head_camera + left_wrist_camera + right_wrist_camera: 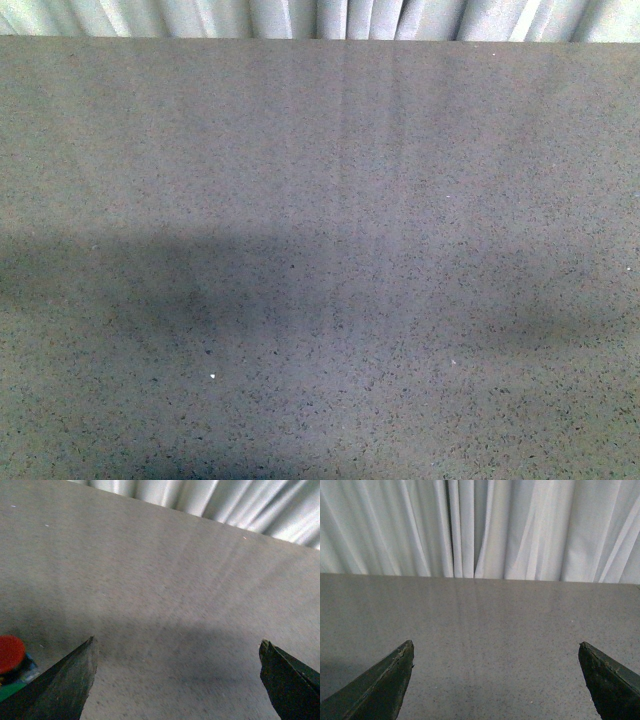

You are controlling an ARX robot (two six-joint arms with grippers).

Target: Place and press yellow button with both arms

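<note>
No yellow button shows in any view. My left gripper (pixel 177 640) is open and empty, its two dark fingers wide apart over bare grey tabletop. My right gripper (pixel 495 643) is open and empty too, over bare tabletop and facing the curtain. Neither arm shows in the front view.
A red-capped button (pixel 10 652) on a bluish base sits just outside my left gripper's finger (pixel 65 680), with something green (pixel 11 691) beside it. The grey speckled table (pixel 320 200) ends at a far edge with a white curtain (pixel 480 525) behind it.
</note>
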